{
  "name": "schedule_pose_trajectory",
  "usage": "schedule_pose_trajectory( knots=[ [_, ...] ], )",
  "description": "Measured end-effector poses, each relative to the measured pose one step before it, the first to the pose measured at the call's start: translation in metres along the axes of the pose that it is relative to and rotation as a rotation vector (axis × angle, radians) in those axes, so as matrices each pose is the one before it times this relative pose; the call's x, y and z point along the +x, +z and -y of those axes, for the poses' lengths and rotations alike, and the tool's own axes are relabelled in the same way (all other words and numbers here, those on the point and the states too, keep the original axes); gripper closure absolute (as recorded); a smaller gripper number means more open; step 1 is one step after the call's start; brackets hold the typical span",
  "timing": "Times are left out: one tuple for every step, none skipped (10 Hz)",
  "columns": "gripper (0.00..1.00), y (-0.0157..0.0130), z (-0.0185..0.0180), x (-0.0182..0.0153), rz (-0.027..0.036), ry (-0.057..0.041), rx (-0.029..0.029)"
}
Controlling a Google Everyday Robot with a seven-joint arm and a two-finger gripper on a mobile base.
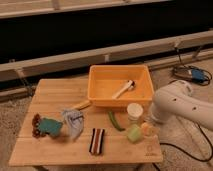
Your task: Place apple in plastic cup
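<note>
The apple (146, 129), small, round and orange-yellow, is above the front right of the wooden table (55, 97). It is up in the air at my gripper, near a small green cup (133, 134). A pale plastic cup (135, 111) stands upright just behind them, in front of the yellow bin. My white arm (177, 104) reaches in from the right. My gripper (151, 124) is at the arm's lower end, right at the apple, mostly hidden by the arm.
A yellow bin (100, 75) at the back middle holds a white utensil (123, 89). A long green pepper (115, 121), a dark striped packet (97, 140), a crumpled bag (73, 121) and a teal object (50, 126) lie on the table. Cables and a blue device (194, 75) lie on the floor.
</note>
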Motion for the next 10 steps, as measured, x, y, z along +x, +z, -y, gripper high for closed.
schedule_pose_trajectory(
  knots=[
    [1.0,0.00133,0.01436,-0.00031,-0.00515,0.02273,0.01954],
    [1.0,0.00257,0.01043,-0.00205,-0.00506,0.01181,0.01135],
    [1.0,0.00347,0.00654,-0.00289,-0.00343,0.00371,0.00416],
    [1.0,0.00559,0.00687,-0.00282,-0.00213,0.00783,0.00158],
    [1.0,0.00518,0.00403,0.00159,-0.00454,0.01131,-0.00152],
    [1.0,0.00691,0.00457,0.00182,-0.00415,0.01423,-0.00363],
    [1.0,0.01144,0.00554,0.00179,-0.00473,0.01503,-0.00447],
    [1.0,0.0079,0.00319,0.0013,-0.00208,0.01028,-0.00493],
    [1.0,0.00895,0.00211,0.00449,-0.00579,0.01391,-0.00895],
    [1.0,0.00697,-0.00002,0.00285,-0.00437,0.00775,-0.00841]
  ],
)
